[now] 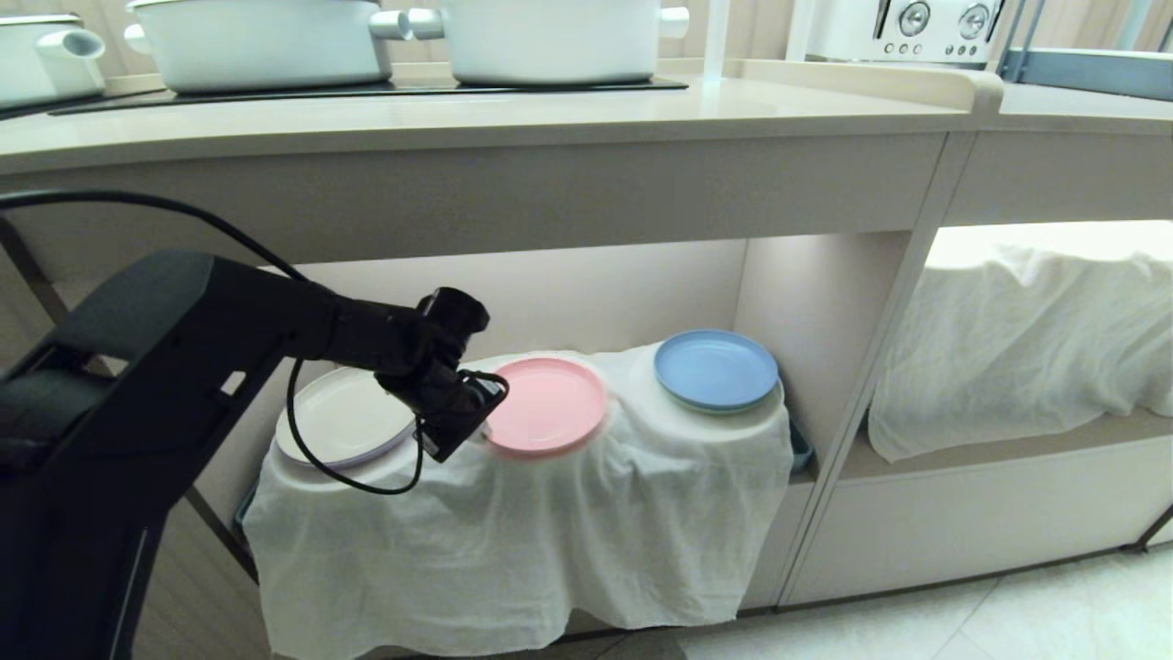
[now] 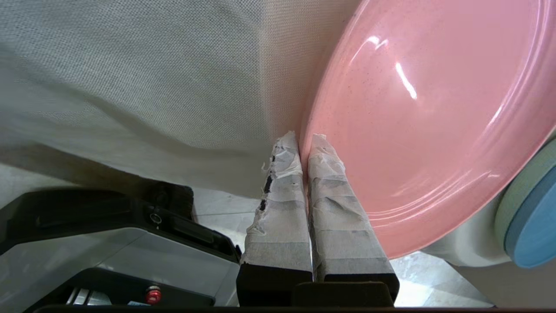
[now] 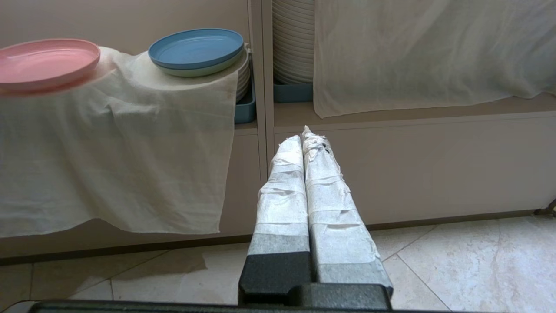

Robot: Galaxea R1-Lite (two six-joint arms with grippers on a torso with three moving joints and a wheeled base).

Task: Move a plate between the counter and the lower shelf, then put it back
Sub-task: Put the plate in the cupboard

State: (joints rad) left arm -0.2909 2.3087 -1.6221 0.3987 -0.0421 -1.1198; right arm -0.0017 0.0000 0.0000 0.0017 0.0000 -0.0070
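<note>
While left tool (image 2: 304, 141) pinched near rim of plate (image 1: 547, 404), fingers nearly together, plate sat on middle cloth mound in lower shelf (image 1: 586, 293), under desk (image 1: 476, 119). Plate lay at 3 o'clock from tool, round, no long side. Left arm nearer. Right tool (image 3: 304, 134) closed, empty, parked low, well apart.
</note>
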